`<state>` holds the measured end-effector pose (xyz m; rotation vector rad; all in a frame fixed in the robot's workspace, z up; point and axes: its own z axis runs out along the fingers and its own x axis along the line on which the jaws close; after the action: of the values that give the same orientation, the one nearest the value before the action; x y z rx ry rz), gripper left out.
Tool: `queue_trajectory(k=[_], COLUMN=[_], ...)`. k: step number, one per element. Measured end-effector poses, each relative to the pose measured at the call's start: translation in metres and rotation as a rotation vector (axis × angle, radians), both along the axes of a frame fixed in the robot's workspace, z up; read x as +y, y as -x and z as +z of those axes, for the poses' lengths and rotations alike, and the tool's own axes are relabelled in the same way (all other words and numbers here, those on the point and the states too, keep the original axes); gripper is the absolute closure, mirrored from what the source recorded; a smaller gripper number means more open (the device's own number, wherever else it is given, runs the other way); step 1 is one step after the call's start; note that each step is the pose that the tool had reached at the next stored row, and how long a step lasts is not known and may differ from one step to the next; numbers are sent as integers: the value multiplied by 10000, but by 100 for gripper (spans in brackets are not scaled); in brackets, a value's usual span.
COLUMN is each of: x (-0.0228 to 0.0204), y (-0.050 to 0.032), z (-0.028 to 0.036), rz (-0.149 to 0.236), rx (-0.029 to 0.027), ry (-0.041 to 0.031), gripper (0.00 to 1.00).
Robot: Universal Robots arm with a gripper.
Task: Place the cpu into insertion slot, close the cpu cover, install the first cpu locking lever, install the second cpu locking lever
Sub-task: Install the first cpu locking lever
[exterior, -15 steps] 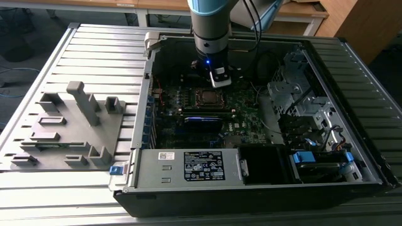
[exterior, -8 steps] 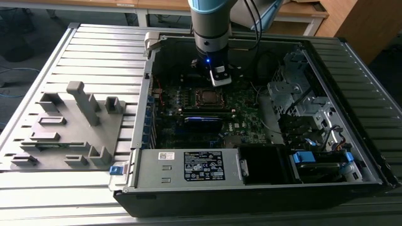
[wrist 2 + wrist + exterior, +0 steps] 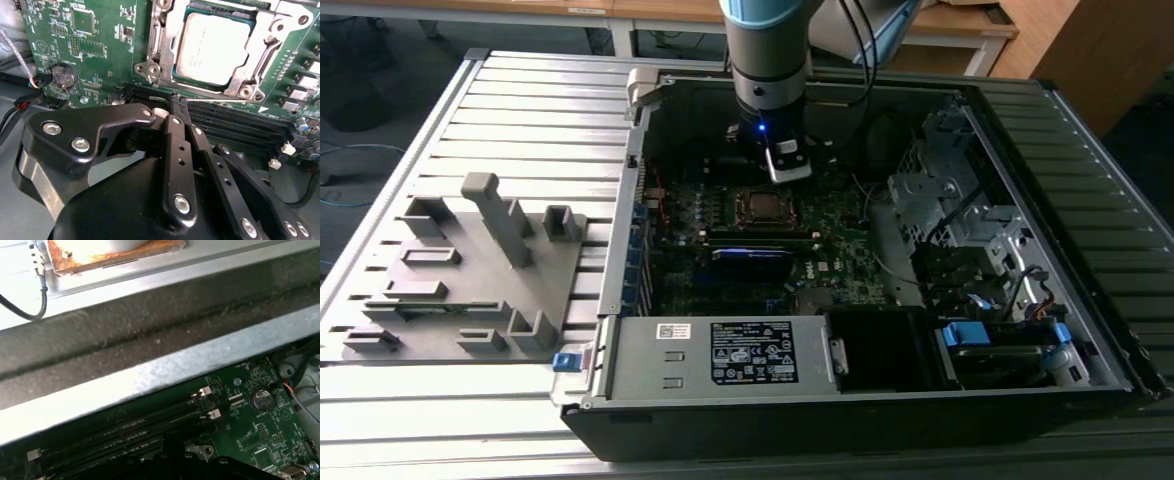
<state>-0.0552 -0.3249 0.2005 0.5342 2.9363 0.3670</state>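
An open computer case (image 3: 881,330) lies on the slatted bench; on its motherboard (image 3: 95,55) the cpu (image 3: 212,45) sits seated in the socket, framed by the cover (image 3: 165,45). The gripper (image 3: 181,111), jaws pressed together and empty, hovers just beside the socket, across the memory slots (image 3: 240,125).

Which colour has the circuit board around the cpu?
The circuit board is green, seen best in the second wrist view; the cpu is dull grey.
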Motion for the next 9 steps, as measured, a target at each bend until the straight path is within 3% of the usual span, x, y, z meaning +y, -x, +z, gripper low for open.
queue_trajectory(k=[3,5,7,9], x=[-11,-19,-26,-28], y=[1,2,4,14], z=[0,0,-1,-3], rz=[0,-1,0,2], rx=[-14,-50,-126,-256], ry=[-135,-155,-157,-156], gripper=[89,89,89,89])
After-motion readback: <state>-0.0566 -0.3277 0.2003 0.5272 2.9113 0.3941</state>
